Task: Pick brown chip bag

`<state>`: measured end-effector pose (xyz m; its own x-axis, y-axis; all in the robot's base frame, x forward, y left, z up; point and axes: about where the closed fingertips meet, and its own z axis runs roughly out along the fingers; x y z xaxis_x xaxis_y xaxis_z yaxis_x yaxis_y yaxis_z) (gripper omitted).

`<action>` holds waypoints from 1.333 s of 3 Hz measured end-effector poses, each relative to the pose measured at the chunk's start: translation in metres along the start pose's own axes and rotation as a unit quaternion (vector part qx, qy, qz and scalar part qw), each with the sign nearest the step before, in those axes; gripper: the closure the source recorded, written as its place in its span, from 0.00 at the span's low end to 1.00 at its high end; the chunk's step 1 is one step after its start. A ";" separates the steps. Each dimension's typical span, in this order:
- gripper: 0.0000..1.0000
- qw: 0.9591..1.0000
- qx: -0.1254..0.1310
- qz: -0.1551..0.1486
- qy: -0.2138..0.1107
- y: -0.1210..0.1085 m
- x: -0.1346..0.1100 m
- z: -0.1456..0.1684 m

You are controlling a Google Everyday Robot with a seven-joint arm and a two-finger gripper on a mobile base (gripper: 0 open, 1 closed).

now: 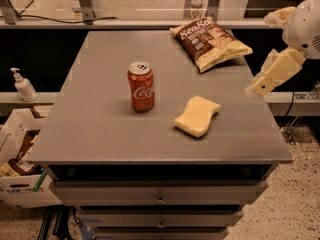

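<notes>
**Pincer beside the right edge, bag at the back**

Camera view: the brown chip bag (210,41) lies at the far right corner of the grey surface (100,129). What seems to be the pincer (261,83) hangs beside the right edge, apart from the bag; it is open. A soda can (141,86) stands mid-surface, near a yellow sponge (197,115)

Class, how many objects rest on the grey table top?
3: brown chip bag far right, soda can left of centre, yellow sponge right of centre. The gripper is by the right edge.
</notes>
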<state>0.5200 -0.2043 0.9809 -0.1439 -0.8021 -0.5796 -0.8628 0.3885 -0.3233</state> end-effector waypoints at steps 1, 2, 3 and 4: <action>0.00 0.999 0.014 0.030 -0.043 -0.023 0.011 0.014; 0.00 0.994 0.030 0.066 -0.079 -0.063 0.029 0.040; 0.00 0.994 0.029 0.067 -0.079 -0.064 0.029 0.042; 0.00 0.992 0.043 0.080 -0.091 -0.071 0.028 0.054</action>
<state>0.6034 -0.2297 0.9478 -0.1796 -0.6345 -0.7518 -0.7900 0.5484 -0.2741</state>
